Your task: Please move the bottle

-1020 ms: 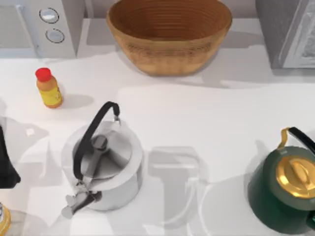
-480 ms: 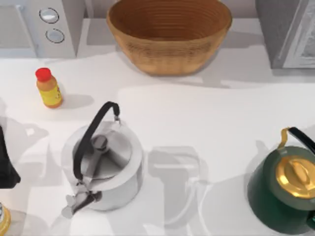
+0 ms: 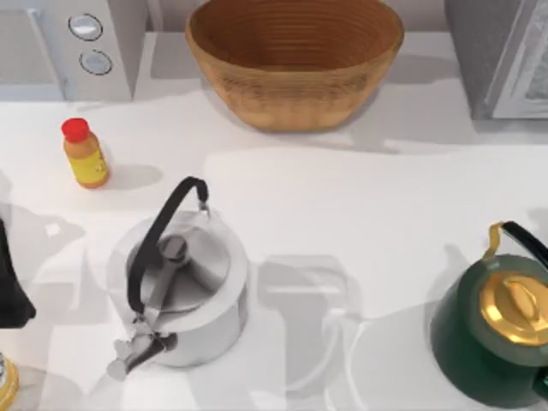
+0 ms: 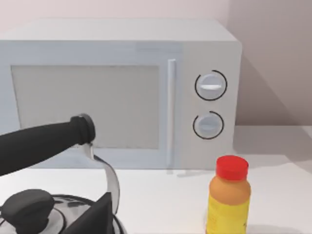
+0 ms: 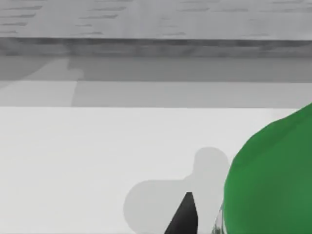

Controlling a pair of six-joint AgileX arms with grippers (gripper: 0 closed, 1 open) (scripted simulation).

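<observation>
The bottle [image 5: 273, 180] appears in the right wrist view as a bright green rounded body very close to the camera. It sits against the dark fingertip [image 5: 184, 217] of my right gripper [image 5: 219, 226], which is shut on it above the white table. Their shadow falls on the table just beyond. My left gripper [image 3: 13, 282] is a black shape at the table's left edge, left of the silver kettle. It faces the microwave and the short orange bottle.
A silver kettle [image 3: 180, 287] with a black handle stands front left, and a dark green kettle [image 3: 497, 330] with a gold lid front right. The orange bottle [image 3: 84, 154], red-capped, is at the left. A wicker basket [image 3: 295, 56] and a microwave [image 3: 77, 43] line the back.
The arm shadow at the front middle of the table shifted slightly. The yellow-rimmed object in the front left corner stayed where it was. Nothing else moved.
</observation>
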